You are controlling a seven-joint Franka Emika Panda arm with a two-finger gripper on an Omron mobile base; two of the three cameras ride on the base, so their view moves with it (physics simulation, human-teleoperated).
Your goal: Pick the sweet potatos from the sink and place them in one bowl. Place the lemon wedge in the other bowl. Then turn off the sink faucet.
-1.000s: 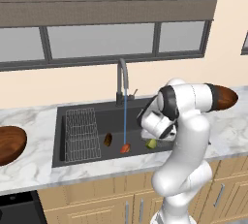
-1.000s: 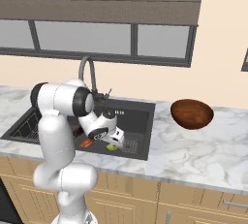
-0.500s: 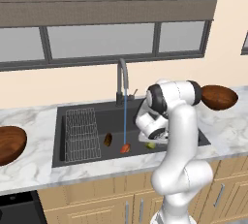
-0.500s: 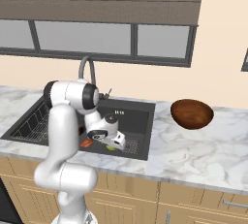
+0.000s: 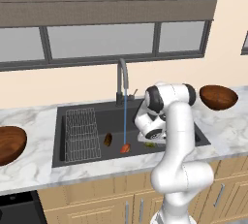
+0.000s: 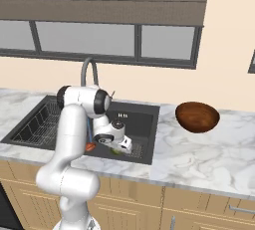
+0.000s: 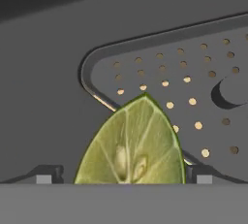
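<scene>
The gripper is being held wide open low in the sink, near its right front corner, with nothing gripped; its two dark finger tips are showing on either side of the lemon wedge, which is lying between them with its pale cut face turned to the camera, partly over the perforated drain grate. The two sweet potatos are lying toward the middle of the basin floor near the front edge, the dark one beside the wire rack and the orange-red one under the running water. The wedge is probably being approached for a grasp, though contact cannot be told from these views. For a secure hold, the tips should be lowered further until the thick part of the wedge is being straddled, and closing should be done gently so the slippery fruit is not squeezed out sideways.
</scene>
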